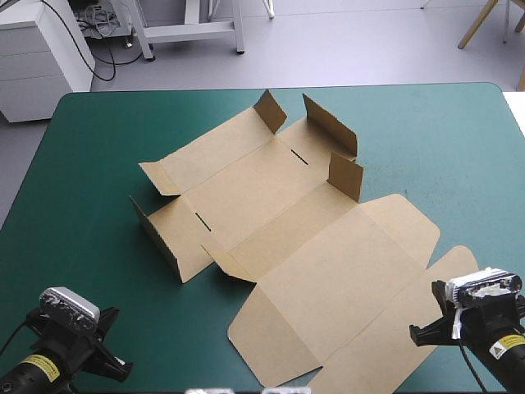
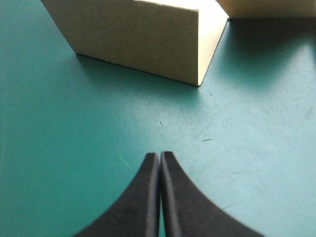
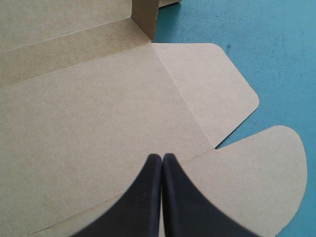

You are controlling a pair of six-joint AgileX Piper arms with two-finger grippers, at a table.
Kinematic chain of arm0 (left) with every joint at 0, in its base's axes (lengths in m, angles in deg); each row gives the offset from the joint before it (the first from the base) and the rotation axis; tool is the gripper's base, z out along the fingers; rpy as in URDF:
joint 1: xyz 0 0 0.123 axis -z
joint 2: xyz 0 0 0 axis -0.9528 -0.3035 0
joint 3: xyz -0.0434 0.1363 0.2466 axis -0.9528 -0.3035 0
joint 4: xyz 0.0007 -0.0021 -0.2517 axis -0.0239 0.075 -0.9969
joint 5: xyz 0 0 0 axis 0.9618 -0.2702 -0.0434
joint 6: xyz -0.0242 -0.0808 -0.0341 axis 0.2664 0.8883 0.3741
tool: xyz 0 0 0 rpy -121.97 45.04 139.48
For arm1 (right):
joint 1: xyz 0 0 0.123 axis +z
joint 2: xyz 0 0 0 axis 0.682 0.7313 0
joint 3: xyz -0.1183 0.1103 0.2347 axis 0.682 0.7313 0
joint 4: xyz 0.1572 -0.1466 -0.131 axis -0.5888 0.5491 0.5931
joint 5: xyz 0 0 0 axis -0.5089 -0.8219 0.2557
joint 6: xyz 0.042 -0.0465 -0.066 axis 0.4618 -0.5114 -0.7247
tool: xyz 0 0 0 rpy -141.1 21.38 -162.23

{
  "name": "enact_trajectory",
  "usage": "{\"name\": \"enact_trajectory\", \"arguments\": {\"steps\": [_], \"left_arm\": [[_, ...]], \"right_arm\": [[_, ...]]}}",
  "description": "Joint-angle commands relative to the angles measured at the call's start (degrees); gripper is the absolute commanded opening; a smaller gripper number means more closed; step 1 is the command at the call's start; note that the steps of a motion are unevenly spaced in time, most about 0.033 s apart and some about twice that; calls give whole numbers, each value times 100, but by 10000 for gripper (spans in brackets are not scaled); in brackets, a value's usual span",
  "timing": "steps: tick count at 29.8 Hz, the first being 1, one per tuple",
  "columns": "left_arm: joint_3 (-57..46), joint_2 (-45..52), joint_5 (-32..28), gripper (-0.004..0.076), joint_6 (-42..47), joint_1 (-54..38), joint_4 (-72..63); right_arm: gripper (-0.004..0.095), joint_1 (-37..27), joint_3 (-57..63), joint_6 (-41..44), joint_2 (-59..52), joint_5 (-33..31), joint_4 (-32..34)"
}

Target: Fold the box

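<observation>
1. The box [image 1: 279, 222] lies in the middle of the worktop [image 1: 426, 131], mostly a flat brown sheet. Only a few short flaps and one side wall stand up.
2. The left claw [image 2: 160, 159], closed and empty, hovers over bare worktop just short of the box's raised wall [image 2: 133, 39].
3. The right claw [image 3: 162, 159], closed and empty, is above the box's flat lid panel [image 3: 98, 108].
4. Folding looks barely begun, with nearly every wall and tuck still to do.

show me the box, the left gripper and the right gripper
box [image 1: 271, 197]: high view, flat middle panel
left gripper [image 2: 159, 155]: left wrist view, between its shut fingertips
right gripper [image 3: 162, 156]: right wrist view, between its shut fingertips
</observation>
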Motion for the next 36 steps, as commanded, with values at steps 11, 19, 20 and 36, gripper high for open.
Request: {"name": "enact_trajectory", "arguments": {"steps": [11, 19, 20, 36], "left_arm": [[147, -53, -407, -10, 56, 35, -327], [147, -53, -407, -10, 56, 35, -327], [147, -53, -407, -10, 56, 35, -327], [183, -53, -515, -10, 44, 35, -405]], "right_arm": [[-19, 6, -145, -16, 58, 434, -57], [-19, 6, -116, -16, 58, 487, -57], [-19, 6, -105, -16, 58, 521, -57], [-19, 6, -304, -16, 58, 40, -367]]}}
